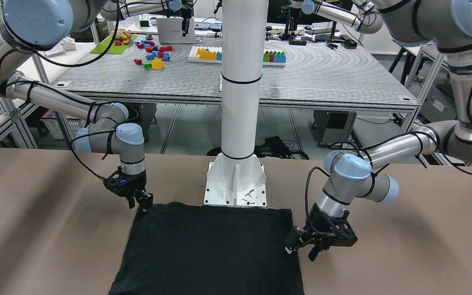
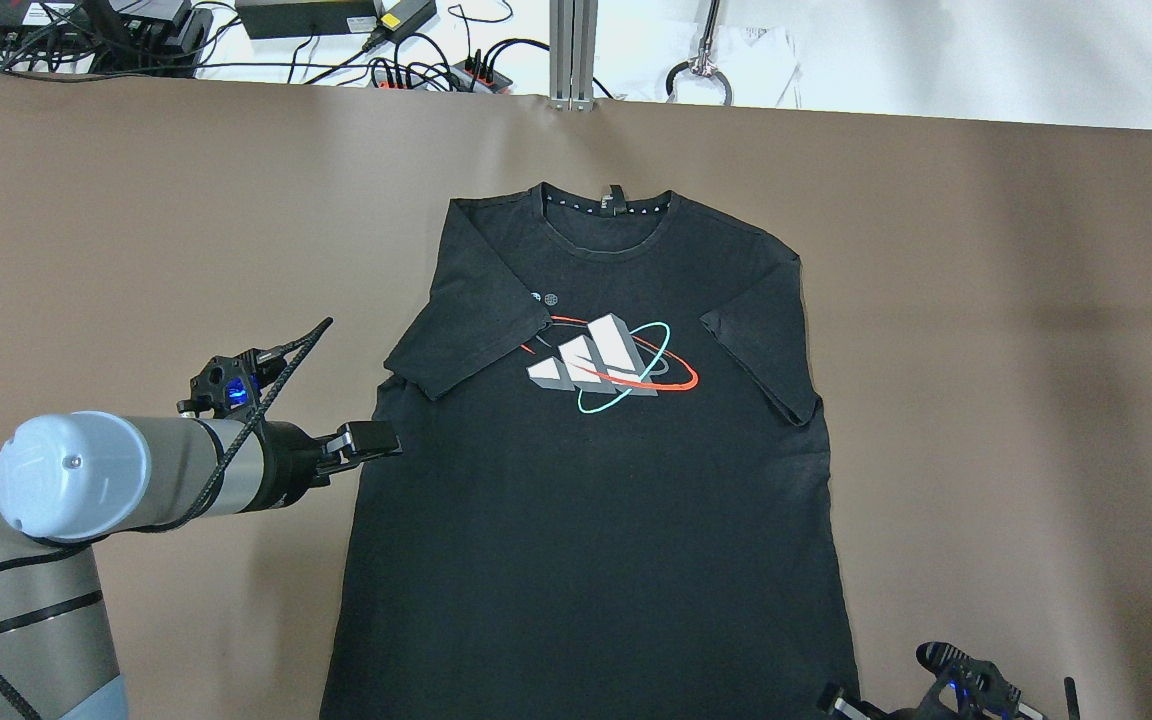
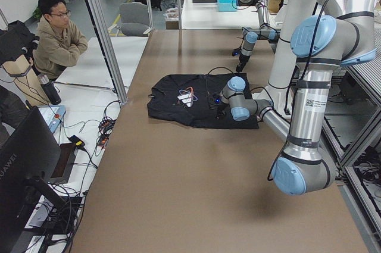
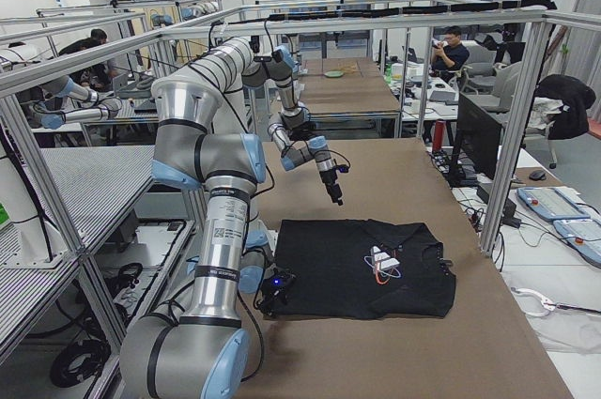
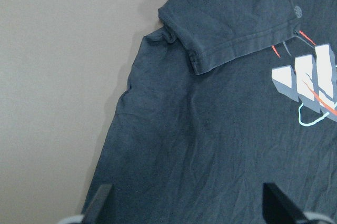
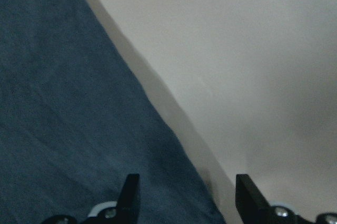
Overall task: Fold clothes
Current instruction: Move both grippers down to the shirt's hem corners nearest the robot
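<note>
The clothes are one black T-shirt (image 2: 586,500) with a white, red and teal chest print, lying flat and face up, collar away from me. It also shows in the front view (image 1: 211,250) and both side views (image 3: 190,101) (image 4: 357,263). My left gripper (image 2: 376,440) (image 1: 301,246) is open, well above the shirt's side edge just below the sleeve (image 5: 221,29); its fingers (image 5: 97,203) stand wide apart above the fabric. My right gripper (image 1: 141,203) (image 6: 187,192) is open at the hem corner, straddling the shirt's edge (image 6: 63,129).
The brown table (image 2: 1036,350) spreads wide on both sides of the shirt. A white pillar base (image 1: 236,184) stands right behind the hem. Cables and power strips (image 2: 336,40) lie past the far edge. A seated person (image 3: 56,38) is beside the table.
</note>
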